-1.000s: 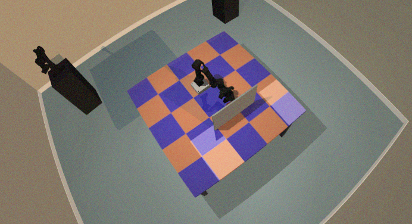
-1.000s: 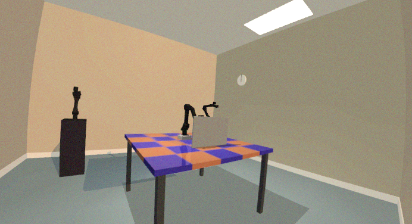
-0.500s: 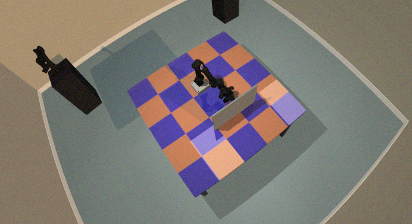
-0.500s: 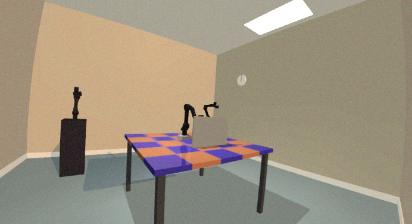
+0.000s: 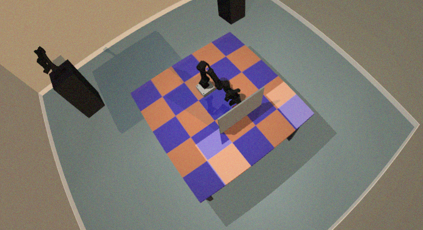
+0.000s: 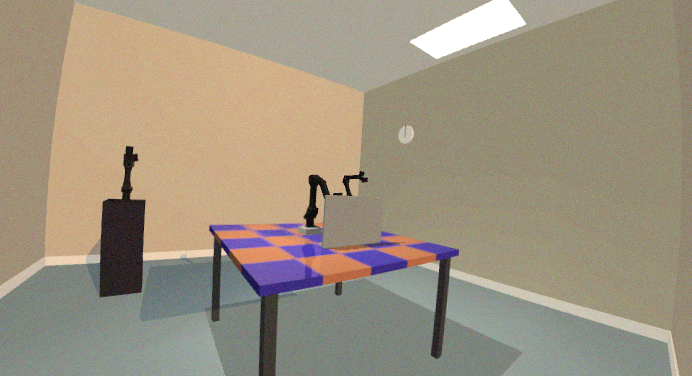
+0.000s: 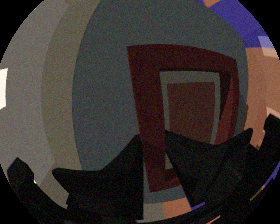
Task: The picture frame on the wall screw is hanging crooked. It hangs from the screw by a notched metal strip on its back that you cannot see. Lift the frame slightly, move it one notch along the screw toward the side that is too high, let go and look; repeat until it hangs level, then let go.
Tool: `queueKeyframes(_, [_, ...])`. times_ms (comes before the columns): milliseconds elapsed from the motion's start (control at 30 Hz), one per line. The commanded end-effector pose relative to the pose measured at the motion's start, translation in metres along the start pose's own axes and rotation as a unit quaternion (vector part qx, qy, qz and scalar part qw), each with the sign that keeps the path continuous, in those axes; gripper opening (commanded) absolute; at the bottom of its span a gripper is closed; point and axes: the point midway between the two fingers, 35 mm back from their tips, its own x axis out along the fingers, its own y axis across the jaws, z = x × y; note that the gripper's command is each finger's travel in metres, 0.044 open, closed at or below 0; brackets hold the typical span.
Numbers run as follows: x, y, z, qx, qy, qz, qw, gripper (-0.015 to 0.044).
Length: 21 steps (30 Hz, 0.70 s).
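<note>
The picture frame (image 7: 146, 110) has a dark red border, a pale grey mat and a brown centre. It hangs in front of the upright wall panel (image 5: 241, 114) (image 6: 352, 222) (image 7: 108, 110). In the wrist view its outline looks skewed, but the lens bends the edges, so I cannot tell its exact tilt. My gripper (image 7: 151, 136) (image 5: 238, 101) is shut on the frame's border bar, on the left in the wrist view, with one dark finger on each side of it. The screw and the notched strip are hidden. In the exterior view the panel hides the frame and gripper.
The panel stands on the checkered table (image 5: 189, 121) (image 6: 280, 273), with the arm's white base (image 5: 205, 89) (image 6: 309, 230) on the other side of the frame. Dark pedestals (image 5: 77, 87) (image 6: 122, 248) stand off the table; one carries another arm (image 5: 44, 60) (image 6: 128, 173).
</note>
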Motion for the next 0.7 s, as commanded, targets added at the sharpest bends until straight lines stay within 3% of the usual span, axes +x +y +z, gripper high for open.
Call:
queueKeyframes(0, [-0.0001, 0.0019, -0.0005, 0.004, 0.000, 0.002, 1.000, 0.0000])
queueKeyframes(667, [-0.0001, 0.0044, -0.0004, 0.004, 0.000, 0.002, 1.000, 0.0000])
